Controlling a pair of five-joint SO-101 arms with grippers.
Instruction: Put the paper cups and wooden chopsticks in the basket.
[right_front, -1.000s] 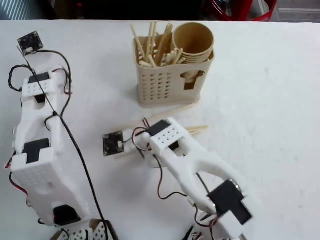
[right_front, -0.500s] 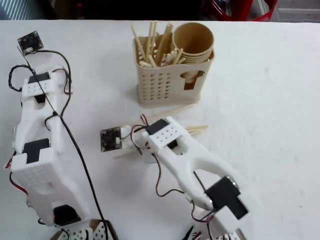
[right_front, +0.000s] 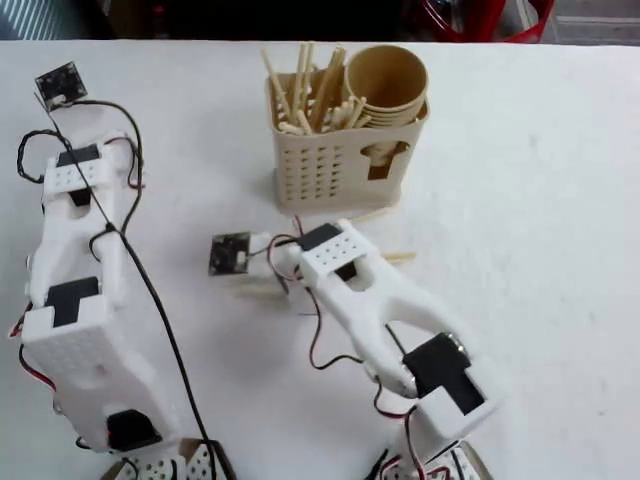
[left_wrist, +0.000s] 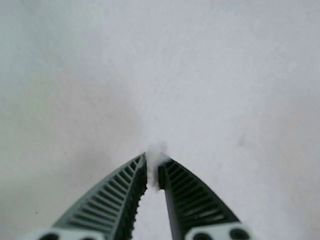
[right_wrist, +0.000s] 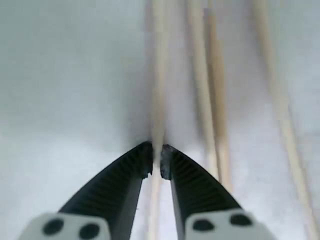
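Observation:
The cream basket (right_front: 338, 165) stands at the back middle of the table, holding stacked paper cups (right_front: 386, 82) and several wooden chopsticks (right_front: 305, 85). My right arm (right_front: 340, 265) is bent low just in front of it. In the right wrist view my right gripper (right_wrist: 156, 162) is shut on a wooden chopstick (right_wrist: 158, 90) lying on the table, with other loose chopsticks (right_wrist: 201, 75) right beside it. Chopstick ends (right_front: 398, 257) stick out from under that arm. My left gripper (left_wrist: 152, 167) is shut on nothing above bare table, and its arm (right_front: 78, 250) lies along the left side.
Black and red cables (right_front: 150, 290) trail between the two arms. The white tabletop (right_front: 540, 200) stretches to the right of the basket. A small camera board (right_front: 230, 254) juts out to the left of the right wrist.
The right arm has shifted toward the basket, its wrist and camera board moving farther up the table. The left arm has stayed still.

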